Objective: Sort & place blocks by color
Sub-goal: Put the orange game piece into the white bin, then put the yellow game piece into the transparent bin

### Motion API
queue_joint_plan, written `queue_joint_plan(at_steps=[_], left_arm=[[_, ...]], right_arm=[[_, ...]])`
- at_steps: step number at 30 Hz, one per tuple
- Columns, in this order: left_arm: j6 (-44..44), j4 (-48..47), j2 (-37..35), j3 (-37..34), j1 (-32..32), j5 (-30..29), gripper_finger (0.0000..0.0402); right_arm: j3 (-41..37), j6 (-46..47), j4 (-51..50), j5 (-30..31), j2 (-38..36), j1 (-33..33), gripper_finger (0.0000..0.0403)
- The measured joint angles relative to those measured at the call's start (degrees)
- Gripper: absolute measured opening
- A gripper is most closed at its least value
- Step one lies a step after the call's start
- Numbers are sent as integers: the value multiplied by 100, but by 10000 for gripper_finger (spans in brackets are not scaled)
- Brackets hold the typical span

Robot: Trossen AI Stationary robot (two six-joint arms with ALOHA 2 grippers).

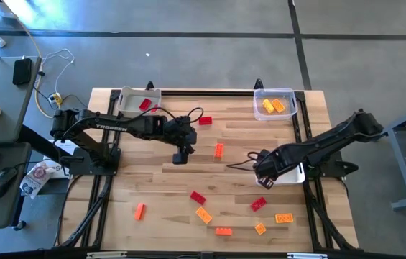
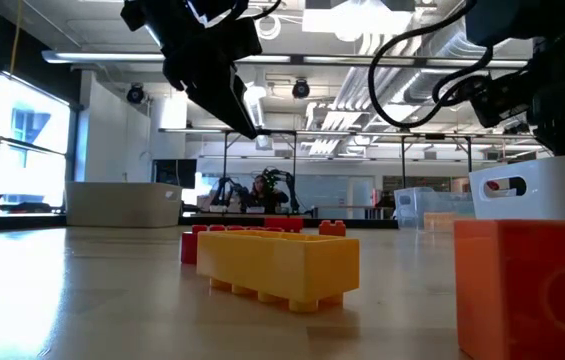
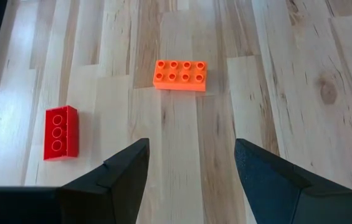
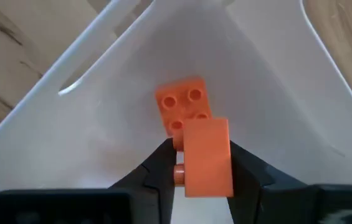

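On the pale wooden table (image 1: pixel 152 187) we see smooth studded plastic blocks (image 1: pixel 203 214) scattered. The left gripper (image 3: pixel 191 168) hangs with fingers apart above an orange eight-stud block (image 3: pixel 180 75). The right gripper (image 4: pixel 202 163) is letting go of an orange block (image 4: pixel 207 157) over a white bin (image 4: pixel 300 93) that has another orange brick (image 4: pixel 182 109) inside.

We see two dark, jointed arms, the left arm (image 1: pixel 116 126) lettered white along its link, black cables looping off both, each ending in wedge-shaped black fingers (image 3: pixel 119 177).
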Motion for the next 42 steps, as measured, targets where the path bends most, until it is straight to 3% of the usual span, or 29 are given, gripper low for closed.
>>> queue_joint_plan(at_steps=[11,21,29,35,42], left_arm=[[0,7,0,-2,0,0,223],[-2,5,0,-2,4,0,223],[-20,3,0,-2,2,2,223],[-13,-1,0,-2,2,2,223],[-2,-1,0,-2,2,2,223]], right_arm=[[-41,123,3,298,-26,-4,169],[544,-137,-406,253,-30,55,169],[991,-164,-511,289,-30,493,169],[1022,-55,-447,-374,-30,827,169],[1022,162,-226,-499,-30,1277,179]])
